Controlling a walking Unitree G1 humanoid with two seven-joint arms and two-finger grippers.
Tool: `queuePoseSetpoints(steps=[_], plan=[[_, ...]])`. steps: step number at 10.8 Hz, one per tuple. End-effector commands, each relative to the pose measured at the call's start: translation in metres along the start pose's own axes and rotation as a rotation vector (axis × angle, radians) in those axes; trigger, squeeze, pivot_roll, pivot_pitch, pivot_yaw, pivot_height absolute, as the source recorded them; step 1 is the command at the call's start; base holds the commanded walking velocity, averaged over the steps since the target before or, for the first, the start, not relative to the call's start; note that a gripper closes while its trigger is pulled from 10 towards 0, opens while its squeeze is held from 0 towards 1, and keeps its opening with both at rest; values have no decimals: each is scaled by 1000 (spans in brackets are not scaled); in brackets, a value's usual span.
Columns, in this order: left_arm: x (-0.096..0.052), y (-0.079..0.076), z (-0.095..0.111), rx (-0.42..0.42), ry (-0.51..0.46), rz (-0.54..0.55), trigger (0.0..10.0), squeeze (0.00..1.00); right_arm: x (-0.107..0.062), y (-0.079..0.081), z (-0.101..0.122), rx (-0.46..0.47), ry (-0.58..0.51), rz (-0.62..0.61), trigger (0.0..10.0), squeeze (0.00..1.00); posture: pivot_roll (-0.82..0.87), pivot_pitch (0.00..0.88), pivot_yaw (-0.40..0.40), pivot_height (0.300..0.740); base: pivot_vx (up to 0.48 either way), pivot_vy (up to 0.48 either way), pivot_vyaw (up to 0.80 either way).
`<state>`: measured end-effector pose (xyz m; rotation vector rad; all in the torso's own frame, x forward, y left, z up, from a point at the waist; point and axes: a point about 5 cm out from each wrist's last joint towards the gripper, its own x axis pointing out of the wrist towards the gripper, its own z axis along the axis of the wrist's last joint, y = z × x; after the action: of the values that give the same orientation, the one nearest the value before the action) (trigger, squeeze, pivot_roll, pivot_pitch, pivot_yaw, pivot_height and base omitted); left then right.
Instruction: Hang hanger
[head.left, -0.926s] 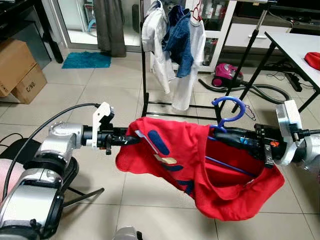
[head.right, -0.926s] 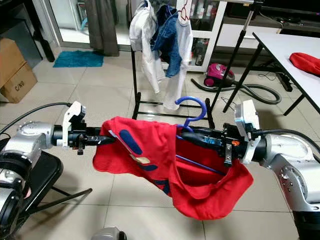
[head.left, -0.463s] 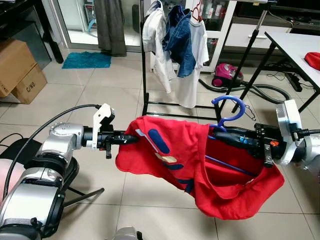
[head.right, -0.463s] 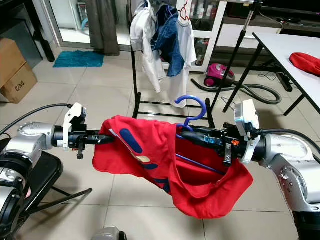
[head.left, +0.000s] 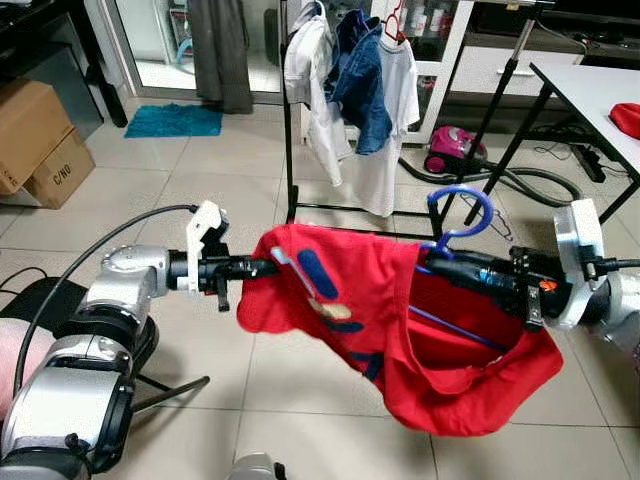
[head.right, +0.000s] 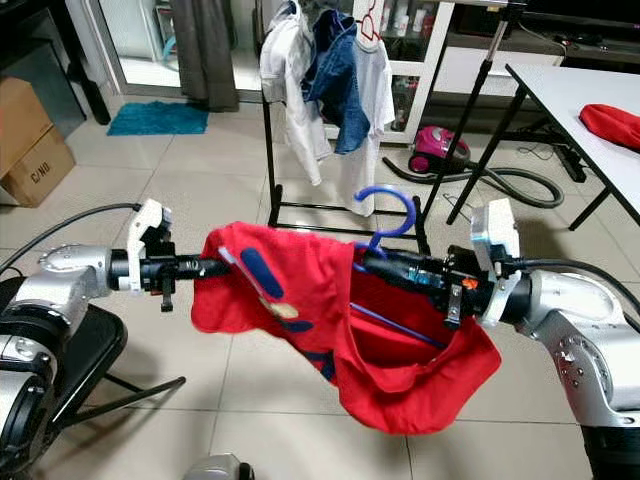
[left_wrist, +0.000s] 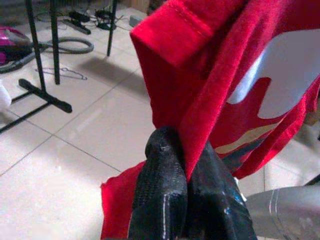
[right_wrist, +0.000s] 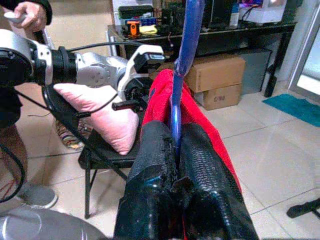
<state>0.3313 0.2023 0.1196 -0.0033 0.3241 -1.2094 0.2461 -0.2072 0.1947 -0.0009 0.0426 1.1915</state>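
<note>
Shirt (head.left: 380, 310) and hanger (head.left: 455, 215) ride between the two arms, well short of the clothes rack (head.left: 292, 120) that stands ahead on the tiled floor (head.left: 180, 180). The right pincer (head.left: 432, 268) is clamped on the blue hanger's neck, just below the hook, which rises directly above its fingertips; in the right wrist view the blue stem runs up between the two closed black fingers (right_wrist: 150, 165). The left pincer (head.left: 262, 267) is pinched on the red shirt's edge, cloth spilling away from its tips toward the right pincer and sagging below both.

Compared with a moment ago, the left pincer has drawn slightly inward toward the right one, so the shirt hangs in a narrower, more bunched drape, and the hook stands a little higher above the right pincer. The rack with its white shirts and blue denim has barely shifted in view, so the robot seems to be settling the garment on the hanger rather than advancing.

My reading: the hanging itself is not yet begun. The hook is free and upright, which suits lifting it over the rack's top bar, but the rack is beyond both pincers' reach, and the loose cloth below could snag or slip during the approach.
</note>
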Motion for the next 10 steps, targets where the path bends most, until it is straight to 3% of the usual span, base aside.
queuePoseSetpoints(steps=[1,4,7,10], plan=[[-3,1,4,22,-32,16,0,0,-3,0,8,-34,-40,-18,10000,0,-20,0,43,740,0,0,0],[-21,-2,0,41,-137,112,0,0,-7,-6,3,-35,-24,-86,10000,0,-9,0,41,740,0,0,0],[-43,1,11,86,-212,240,0,0,-9,-15,-2,-44,7,-150,10000,0,1,0,33,740,0,0,0],[-39,-14,-4,97,-169,220,0,0,-15,-33,2,-82,-15,-312,10000,0,-4,0,34,740,0,0,0]])
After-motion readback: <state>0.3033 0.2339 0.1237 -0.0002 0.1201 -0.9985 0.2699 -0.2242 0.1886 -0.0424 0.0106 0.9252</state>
